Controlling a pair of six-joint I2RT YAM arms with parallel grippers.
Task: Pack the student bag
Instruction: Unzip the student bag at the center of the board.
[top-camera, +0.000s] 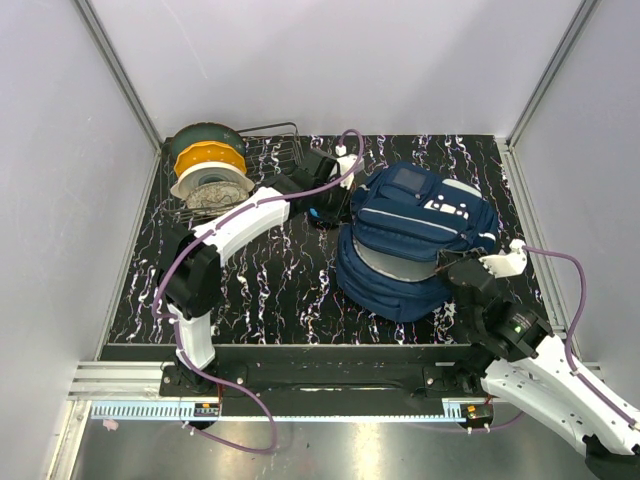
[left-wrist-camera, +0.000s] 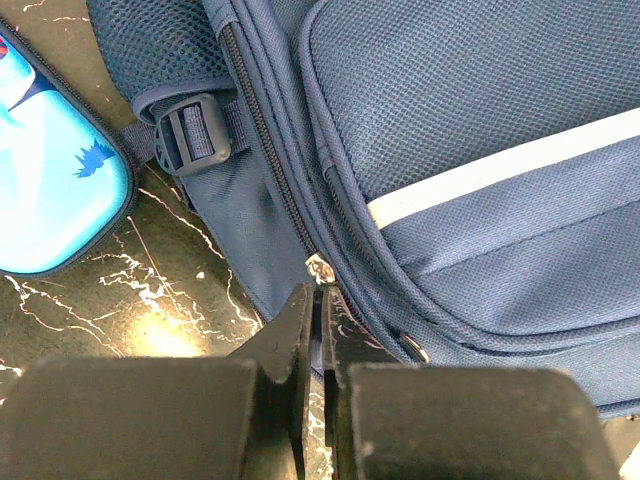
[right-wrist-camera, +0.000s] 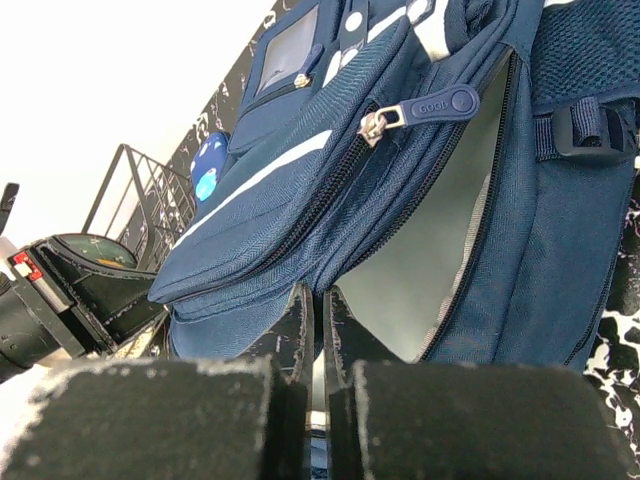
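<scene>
Black marbled tabletop (top-camera: 270, 300); bag (top-camera: 420, 220) laid centre-right, main compartment unzipped, grey lining (right-wrist-camera: 430, 270) exposed; pencil case (left-wrist-camera: 50, 190) seen outside, beside bag; left gripper (left-wrist-camera: 318, 300) pressed together at zip; right gripper (right-wrist-camera: 318, 300) pressed together at opening; packing judged barely begun.

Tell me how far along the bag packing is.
Done: the student bag lies unzipped, grey lining showing, nothing visible inside. In hand: the right claw appears to pinch the bag open; the left claw is shut at the side zipper. Left: the pencil case lies on the table beside the bag, unpacked.
</scene>
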